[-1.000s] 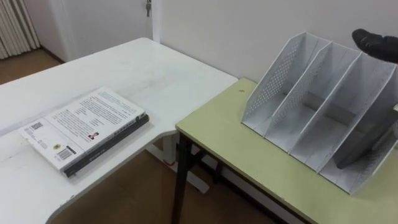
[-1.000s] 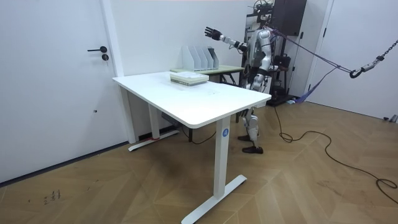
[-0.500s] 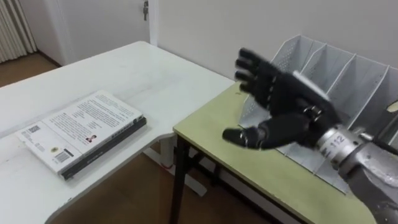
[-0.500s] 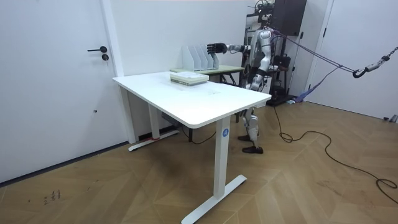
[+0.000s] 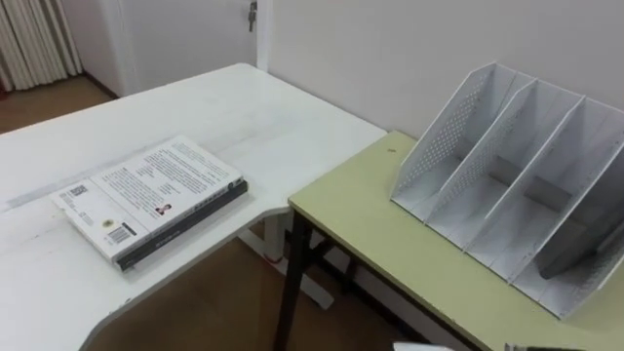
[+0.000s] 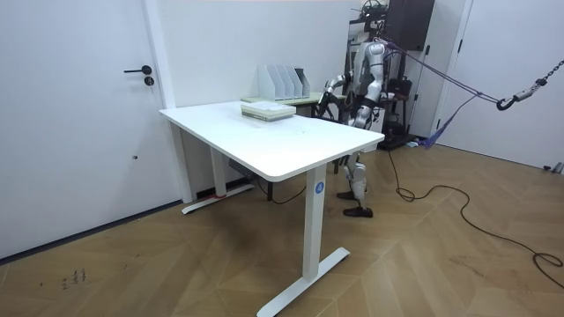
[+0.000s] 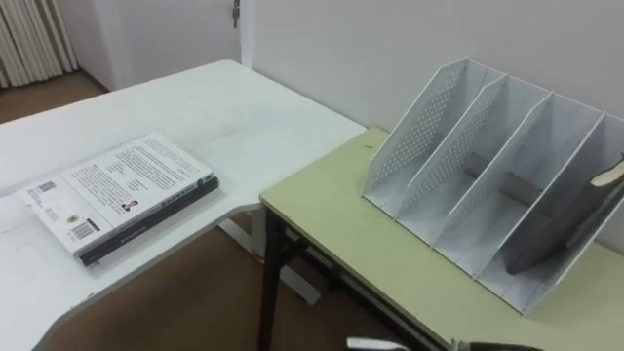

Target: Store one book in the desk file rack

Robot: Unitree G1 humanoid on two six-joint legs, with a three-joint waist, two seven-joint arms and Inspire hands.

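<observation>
Two stacked books (image 5: 146, 198) lie flat on the white desk (image 5: 253, 117), the top one with a white printed cover. The white mesh file rack (image 5: 507, 195) stands on the green table (image 5: 390, 234) against the wall, with four slanted compartments. A dark book (image 5: 585, 244) leans in the rack's rightmost compartment. In the room view my right hand (image 6: 322, 107) hangs low beside the green table, away from the rack. My left hand (image 6: 354, 109) stays down by my waist.
The white desk's corner meets the green table. The wall (image 5: 390, 49) runs right behind the rack. A door (image 6: 84, 114) stands at the room view's left.
My right hand was raised above the rack, swung down in front of it with spread fingers, and has dropped below the table's edge. The books have not moved.
</observation>
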